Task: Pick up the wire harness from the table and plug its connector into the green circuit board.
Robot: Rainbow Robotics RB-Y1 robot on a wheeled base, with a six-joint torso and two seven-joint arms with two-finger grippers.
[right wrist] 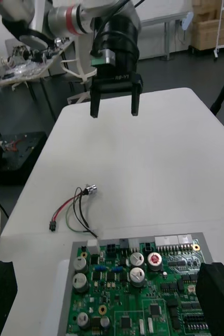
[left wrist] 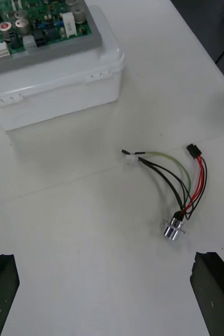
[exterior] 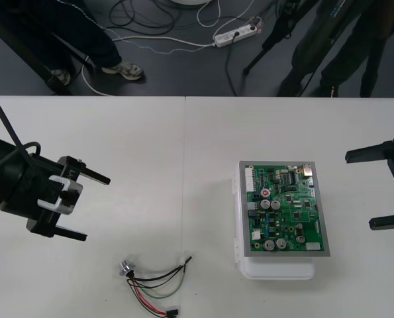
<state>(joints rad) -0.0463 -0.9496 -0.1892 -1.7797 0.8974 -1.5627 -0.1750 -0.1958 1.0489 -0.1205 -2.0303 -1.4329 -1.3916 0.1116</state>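
Note:
The wire harness (exterior: 154, 283) lies loose on the table near the front edge, its round metal socket (exterior: 126, 268) toward the left and its small black plug (exterior: 173, 311) nearest the edge. From the left wrist the harness (left wrist: 179, 188) lies just ahead of the fingers, socket (left wrist: 174, 228) closest. My left gripper (exterior: 81, 207) hovers open above and left of it, holding nothing. The green circuit board (exterior: 286, 209) sits on its white base (exterior: 276, 268) at the right. My right gripper (exterior: 377, 190) waits open at the right edge, beside the board (right wrist: 138, 289).
A seam (exterior: 184, 179) runs down the table between the harness side and the board side. From the right wrist, the other gripper (right wrist: 115, 106) hangs over the table beyond the harness (right wrist: 74, 209). Cables and a power strip (exterior: 235, 33) lie on the floor past the far edge.

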